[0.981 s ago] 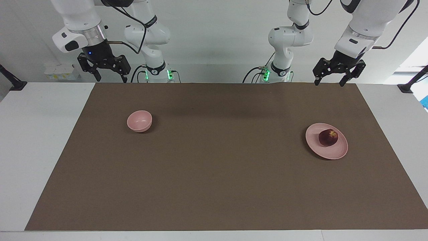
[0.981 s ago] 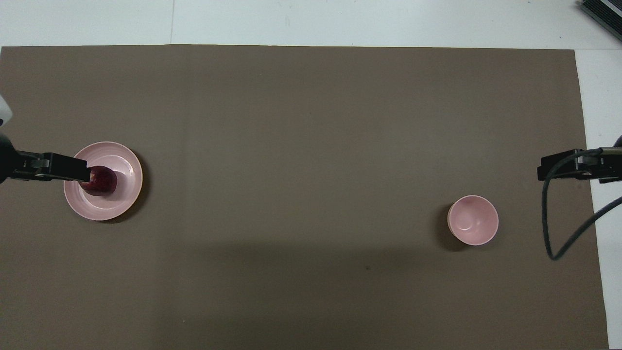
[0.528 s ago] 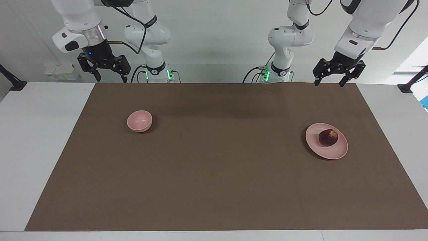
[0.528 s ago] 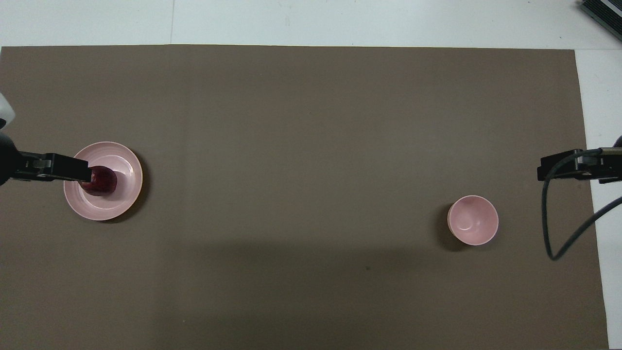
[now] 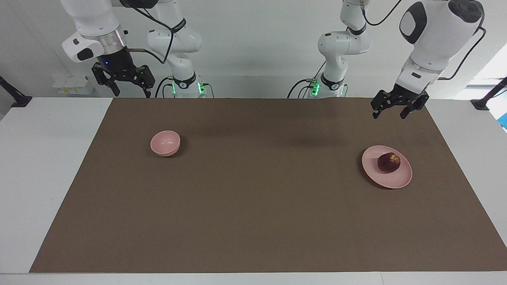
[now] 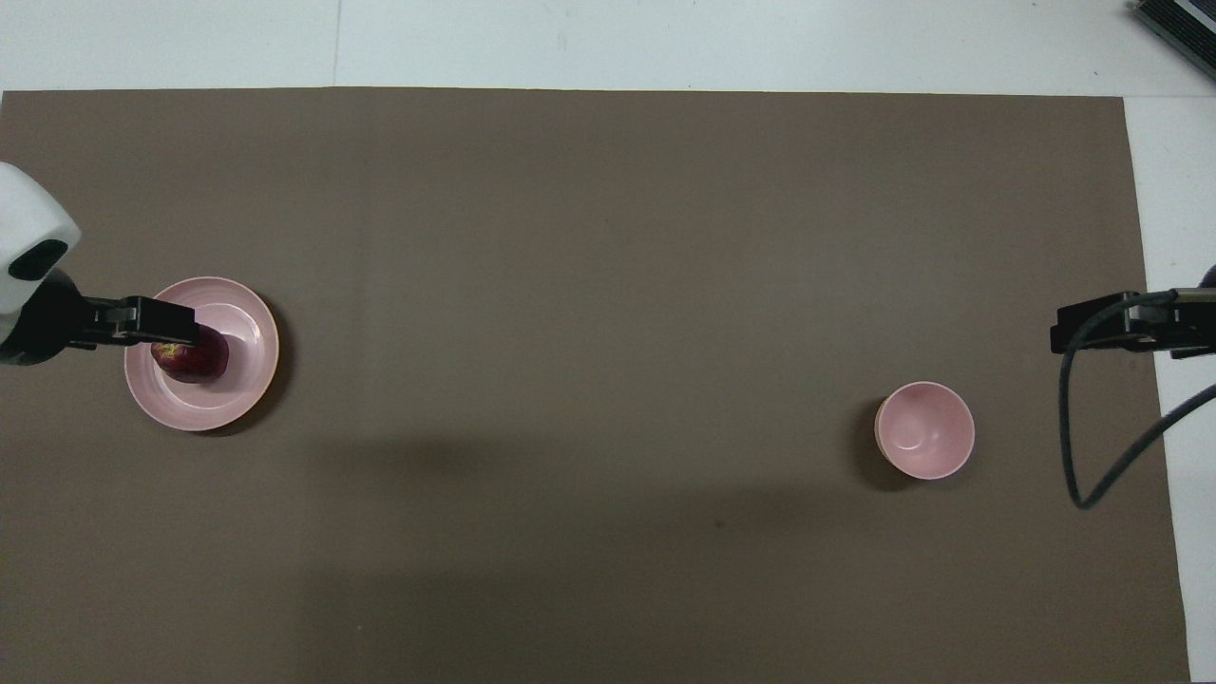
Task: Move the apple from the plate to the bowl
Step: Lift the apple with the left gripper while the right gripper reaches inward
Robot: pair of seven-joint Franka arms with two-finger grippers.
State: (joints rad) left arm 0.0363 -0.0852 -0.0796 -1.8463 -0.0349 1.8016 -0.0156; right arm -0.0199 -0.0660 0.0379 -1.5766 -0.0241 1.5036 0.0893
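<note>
Your left claw (image 5: 388, 112) hangs spread above the apple (image 5: 389, 162) on the plate (image 5: 400, 180) near the counter's left-arm edge, right claw (image 5: 128, 88) spread and waiting; an off-centre pinch could roll the apple away, short of the bowl (image 5: 165, 143).

A small, round, dark red apple (image 5: 389, 162) with a yellowish patch near its top is seen resting on the plate (image 5: 400, 180), slightly off its centre. The plate, flat, round and pale pink with a low raised rim, is laid on the brown mat toward the left arm's end of the worktop. A small, deep, pale pink bowl (image 5: 165, 143) is set upright and empty toward the right arm's end, well apart from the plate and slightly nearer to the robots.
</note>
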